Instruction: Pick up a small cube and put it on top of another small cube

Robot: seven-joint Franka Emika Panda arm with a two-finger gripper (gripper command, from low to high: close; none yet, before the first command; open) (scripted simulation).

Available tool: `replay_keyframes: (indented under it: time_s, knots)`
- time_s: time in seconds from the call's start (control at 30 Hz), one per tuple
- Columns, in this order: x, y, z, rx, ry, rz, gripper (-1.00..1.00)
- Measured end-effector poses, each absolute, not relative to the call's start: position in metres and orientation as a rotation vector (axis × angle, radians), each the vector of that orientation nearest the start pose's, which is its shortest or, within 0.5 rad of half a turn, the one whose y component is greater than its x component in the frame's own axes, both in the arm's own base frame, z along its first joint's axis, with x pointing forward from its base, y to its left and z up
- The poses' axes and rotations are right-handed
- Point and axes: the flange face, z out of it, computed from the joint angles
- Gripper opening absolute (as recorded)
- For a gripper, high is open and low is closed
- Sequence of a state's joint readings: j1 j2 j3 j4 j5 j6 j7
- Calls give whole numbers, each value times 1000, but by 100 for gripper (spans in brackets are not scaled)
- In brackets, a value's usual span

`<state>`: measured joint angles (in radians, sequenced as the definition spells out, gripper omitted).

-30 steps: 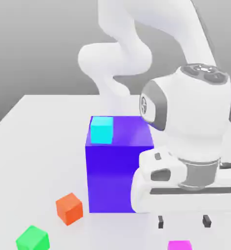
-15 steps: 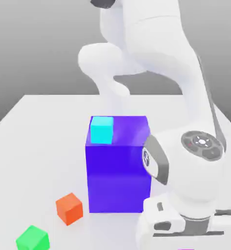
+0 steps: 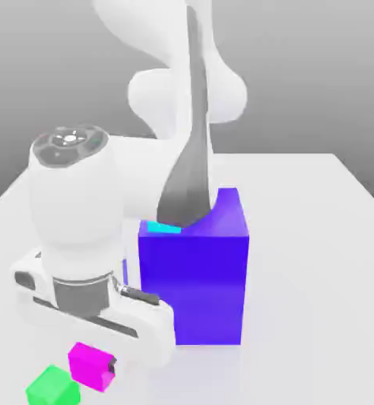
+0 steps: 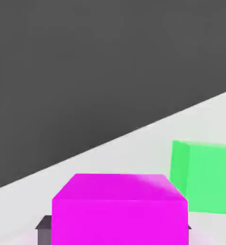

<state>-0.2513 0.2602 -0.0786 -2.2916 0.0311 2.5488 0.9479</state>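
Exterior view has the jaws (image 3: 103, 370) pinching the pink cube (image 3: 91, 365) just beside the green cube (image 3: 53, 387), so dropping too low could knock that one away.

A simulated lab bench: plain white table (image 3: 316, 237), blank grey backdrop, flat-coloured cubes.
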Motion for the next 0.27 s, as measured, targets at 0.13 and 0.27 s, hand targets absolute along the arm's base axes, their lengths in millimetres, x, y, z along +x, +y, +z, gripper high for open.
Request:
replay_keyframes:
  time_s: [0.13,0.27]
  knots:
    - [496,-189,190,-2470,1939,0,-100]
    - [495,-189,182,-2469,1941,0,100]
